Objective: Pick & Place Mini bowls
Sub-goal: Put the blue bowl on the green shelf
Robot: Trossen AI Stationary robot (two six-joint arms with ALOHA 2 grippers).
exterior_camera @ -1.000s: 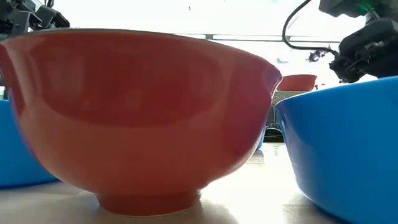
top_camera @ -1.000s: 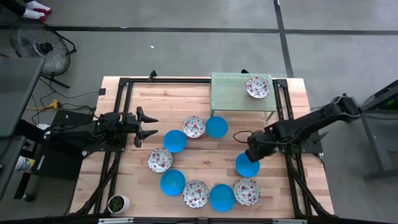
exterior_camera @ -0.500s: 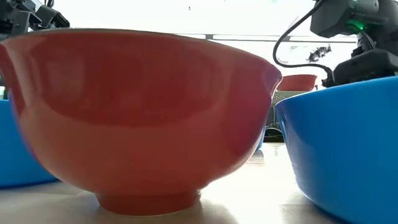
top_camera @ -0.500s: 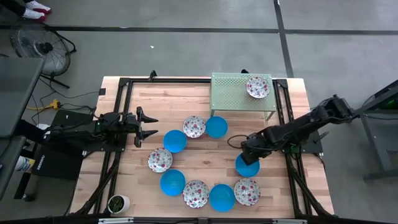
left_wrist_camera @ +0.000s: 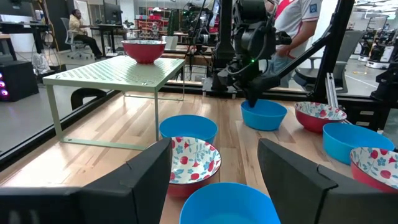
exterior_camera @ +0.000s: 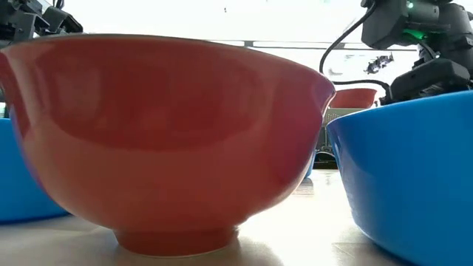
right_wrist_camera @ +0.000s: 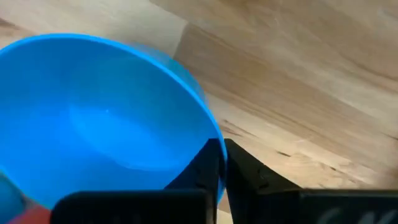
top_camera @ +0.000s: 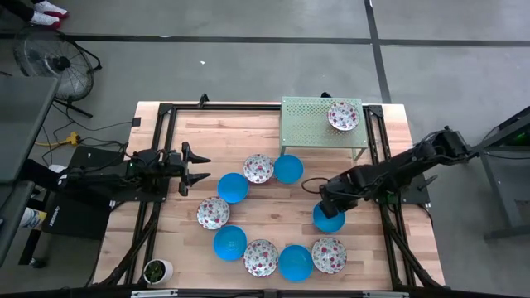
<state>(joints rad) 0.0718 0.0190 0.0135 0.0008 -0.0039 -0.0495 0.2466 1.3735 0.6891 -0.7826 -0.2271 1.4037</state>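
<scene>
Left gripper (top_camera: 201, 168) parked at the table's left side, fingers spread wide, holding nothing, same spot as a second ago. Just in front of it: a blue bowl (top_camera: 233, 187) and a floral bowl (top_camera: 258, 169).

The bowls sit in a rough ring on the wooden table (top_camera: 273, 211): blue and floral ones alternate around it. None of them has moved over the last second. One more floral bowl (top_camera: 343, 115) is up on the green rack (top_camera: 306, 124) at the back.

What changed: right gripper (top_camera: 332, 206) has come down a little onto the near rim of the blue bowl on the right (top_camera: 329, 220). A second ago it was already over it, slightly higher. Right wrist view shows the fingers pinched on the rim, one inside, one outside the wall. Looks like a rim grasp is on.

Bowl seems to be on the table, not lifted yet.

My read: pick phase for this bowl is basically done, lift comes next. The rack is probably the drop spot, since one bowl is already there. Risk is a thin rim pinch, so the bowl could tilt or slip on the lift.
</scene>
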